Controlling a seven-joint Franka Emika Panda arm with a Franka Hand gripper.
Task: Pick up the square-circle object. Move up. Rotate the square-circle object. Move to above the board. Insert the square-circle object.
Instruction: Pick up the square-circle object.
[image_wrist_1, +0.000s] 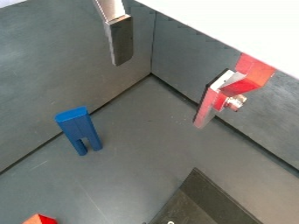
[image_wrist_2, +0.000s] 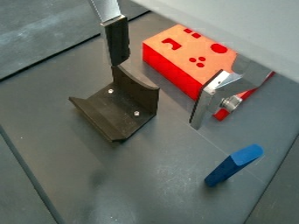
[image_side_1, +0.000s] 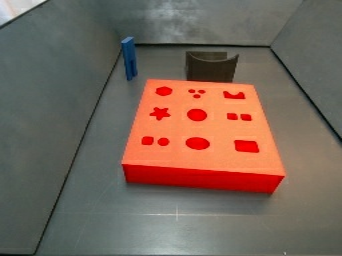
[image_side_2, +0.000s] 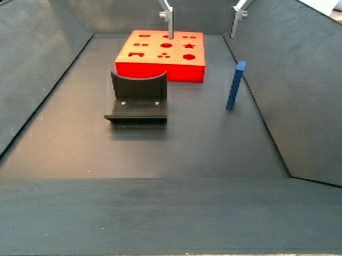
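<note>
The square-circle object is a slim blue block standing upright on the grey floor, seen in both side views (image_side_1: 130, 57) (image_side_2: 237, 85) and both wrist views (image_wrist_1: 79, 129) (image_wrist_2: 233, 164). It stands apart from the red board (image_side_1: 201, 165) (image_side_2: 167, 70) (image_wrist_2: 163, 63), which has shaped holes on top. My gripper (image_side_2: 203, 15) (image_wrist_1: 159, 93) (image_wrist_2: 158, 93) is open and empty, high above the floor by the board's edge, well away from the blue block. Its silver fingers (image_wrist_1: 119, 39) (image_wrist_2: 215, 98) stand wide apart. It is out of one side view.
The dark fixture (image_wrist_2: 117, 109) (image_side_2: 138, 95) (image_side_1: 210, 65) stands on the floor next to the board. Grey walls (image_side_2: 287, 80) enclose the floor on its sides; the blue block stands near one wall.
</note>
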